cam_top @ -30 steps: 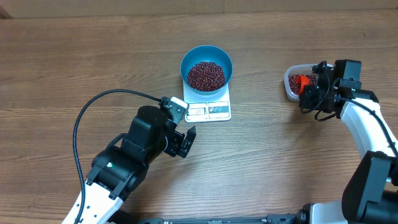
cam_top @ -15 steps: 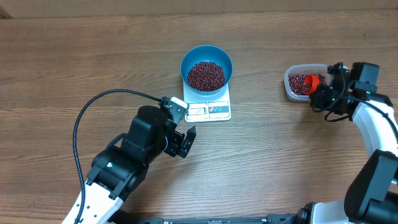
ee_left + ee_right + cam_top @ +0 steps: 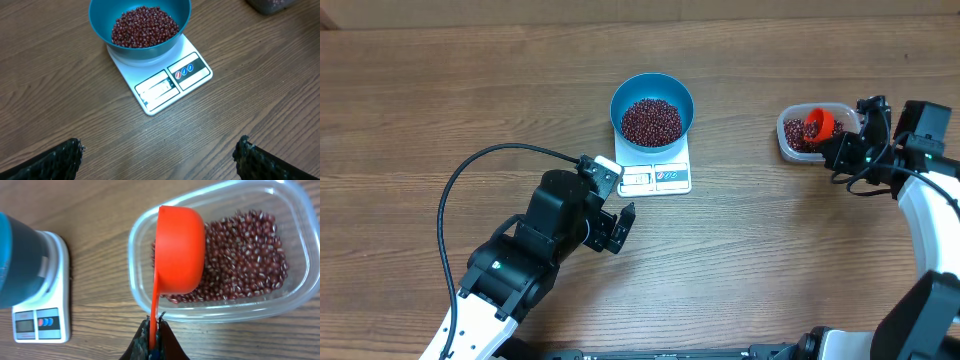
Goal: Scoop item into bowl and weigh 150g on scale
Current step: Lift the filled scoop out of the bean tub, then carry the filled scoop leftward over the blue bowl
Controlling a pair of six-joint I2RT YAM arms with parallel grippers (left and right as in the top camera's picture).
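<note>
Right pincer (image 3: 154, 340) clenched on the scoop (image 3: 180, 250) by its handle, the scoop turned on its side over the tub (image 3: 225, 311), which is part full of beans (image 3: 245, 255). Left pincer (image 3: 160, 162) released, hovering at 7 o'clock of the scale (image 3: 660, 178). Bowl (image 3: 618, 98) of beans sits on the scale; the tub is at 3 o'clock of it.

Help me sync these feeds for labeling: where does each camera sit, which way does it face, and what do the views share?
Overhead: above the table, looking straight down; left gripper, right gripper, bowl of beans on the scale, tub.
Left wrist: faces forward and down at bowl and scale; its open fingers fill the bottom corners.
Right wrist: faces down at the scoop over the tub; its fingers are shut on the handle.
Shared: bowl and scale show in all three.
</note>
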